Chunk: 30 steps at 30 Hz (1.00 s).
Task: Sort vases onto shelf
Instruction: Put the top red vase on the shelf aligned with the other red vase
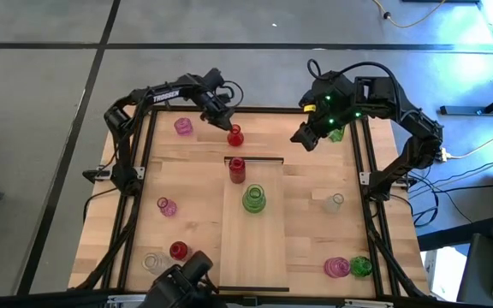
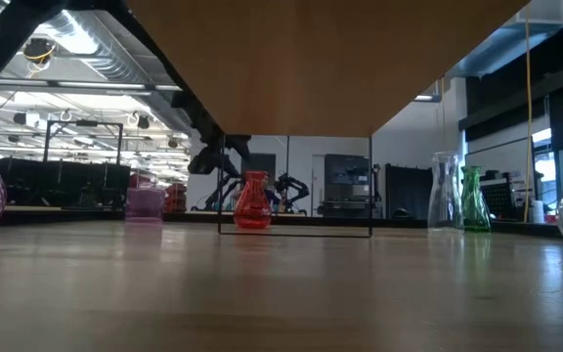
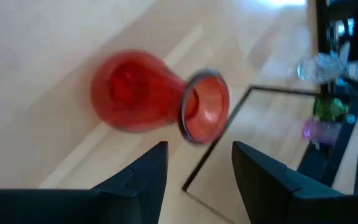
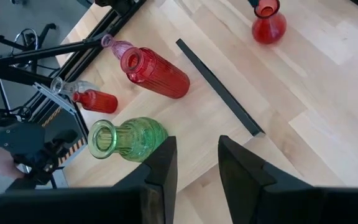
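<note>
A red vase (image 1: 234,135) (image 3: 148,99) (image 2: 252,200) stands upright on its base on the tabletop, just beyond the far end strip (image 1: 253,158) of the shelf (image 1: 255,248). My left gripper (image 1: 227,123) (image 3: 197,155) hovers open above it on its far left, slanting down; nothing is between its fingers. Another red vase (image 1: 237,169) (image 4: 155,71) and a green vase (image 1: 253,198) (image 4: 127,138) stand on the shelf's far half. My right gripper (image 1: 303,139) (image 4: 194,152) is held high over the far right of the table, open and holding nothing.
Loose vases stand about the tabletop: pink (image 1: 183,127) and pink (image 1: 168,206) at the left, clear (image 1: 155,261) and red (image 1: 179,250) near left, clear (image 1: 334,202) at the right, pink (image 1: 336,267) and green (image 1: 360,266) near right, green (image 1: 336,133) under the right arm.
</note>
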Tool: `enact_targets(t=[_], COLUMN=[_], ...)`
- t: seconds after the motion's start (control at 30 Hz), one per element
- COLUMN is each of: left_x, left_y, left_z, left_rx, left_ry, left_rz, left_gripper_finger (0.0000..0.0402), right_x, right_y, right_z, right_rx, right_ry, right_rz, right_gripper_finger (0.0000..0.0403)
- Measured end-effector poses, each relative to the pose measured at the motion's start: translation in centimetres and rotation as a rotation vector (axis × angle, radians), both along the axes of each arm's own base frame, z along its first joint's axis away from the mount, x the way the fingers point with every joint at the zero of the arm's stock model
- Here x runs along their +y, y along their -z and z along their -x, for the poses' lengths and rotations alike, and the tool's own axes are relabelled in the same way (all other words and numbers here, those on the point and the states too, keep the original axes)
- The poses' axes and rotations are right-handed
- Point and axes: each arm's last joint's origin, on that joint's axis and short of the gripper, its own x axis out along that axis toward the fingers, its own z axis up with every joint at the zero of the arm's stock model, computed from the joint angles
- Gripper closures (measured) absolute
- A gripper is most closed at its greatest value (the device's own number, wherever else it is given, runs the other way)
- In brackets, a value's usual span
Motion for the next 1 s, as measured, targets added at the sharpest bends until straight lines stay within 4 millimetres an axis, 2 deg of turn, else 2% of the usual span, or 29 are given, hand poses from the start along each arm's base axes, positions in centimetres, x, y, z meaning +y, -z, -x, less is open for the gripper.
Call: enact_targets(t=[0.4, 1.0], left_x=[0.0, -1.2], left_y=[0.0, 0.2], left_z=[-0.3, -1.6], left_rx=[0.034, 0.103], left_ry=[-0.075, -0.134], left_rz=[0.026, 0.035], left_gripper_finger=[0.023, 0.0237], right_x=[0.0, -0.1], right_y=[-0.2, -0.4], right_z=[-0.2, -0.5], right_rx=[-0.033, -0.069], right_ry=[0.003, 0.029], right_rz=[0.003, -0.013], right_gripper_finger=[0.0303, 0.0303])
